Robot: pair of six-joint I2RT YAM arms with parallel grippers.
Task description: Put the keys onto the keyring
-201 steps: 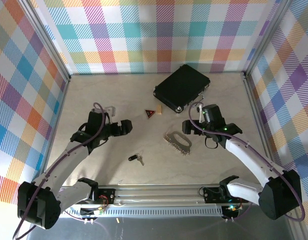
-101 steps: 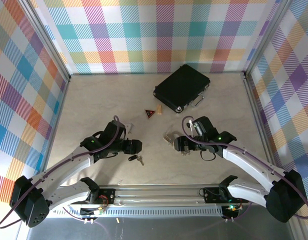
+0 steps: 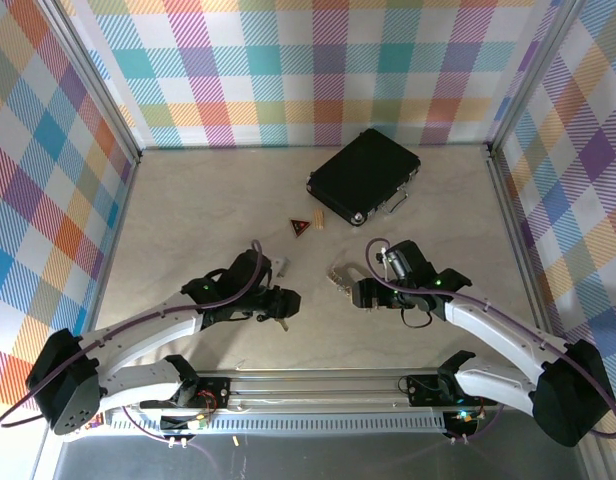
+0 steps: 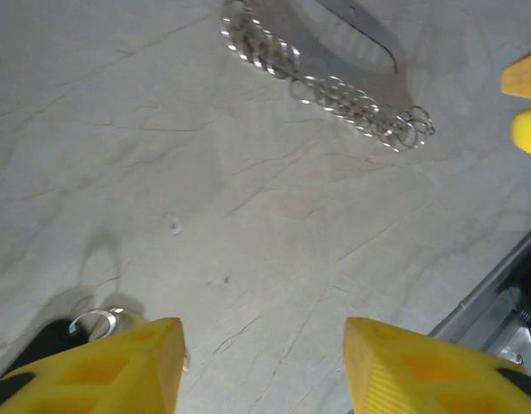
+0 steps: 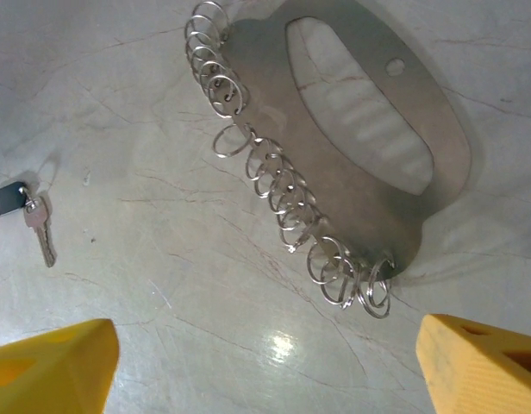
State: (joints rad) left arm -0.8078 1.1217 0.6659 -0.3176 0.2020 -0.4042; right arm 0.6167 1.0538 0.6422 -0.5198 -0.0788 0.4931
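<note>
The keys [image 5: 28,210], a black head with a short silver blade, lie flat on the table. In the left wrist view the keys [image 4: 71,332] peek out just outside one yellow finger [image 4: 119,371]. My left gripper [image 4: 261,345] is low over the table, open, with bare table between its fingers. In the top view it [image 3: 284,303] hangs right above the keys [image 3: 279,322]. The keyring [image 5: 421,198], a silvery oval plate edged with several small rings, lies flat. My right gripper [image 5: 265,336] hovers open at its near end, touching nothing, and stands [image 3: 358,292] beside the keyring [image 3: 340,277].
A black case [image 3: 365,176] lies at the back. A red-and-black triangular tag [image 3: 300,227] and a small wooden block [image 3: 316,221] sit before it. The metal rail [image 3: 318,385] runs along the near edge. The grippers stand close together.
Both arms have swung inward and down. The left gripper moved right to the keys and its jaws narrowed. The right gripper moved down to the keyring's near end.
</note>
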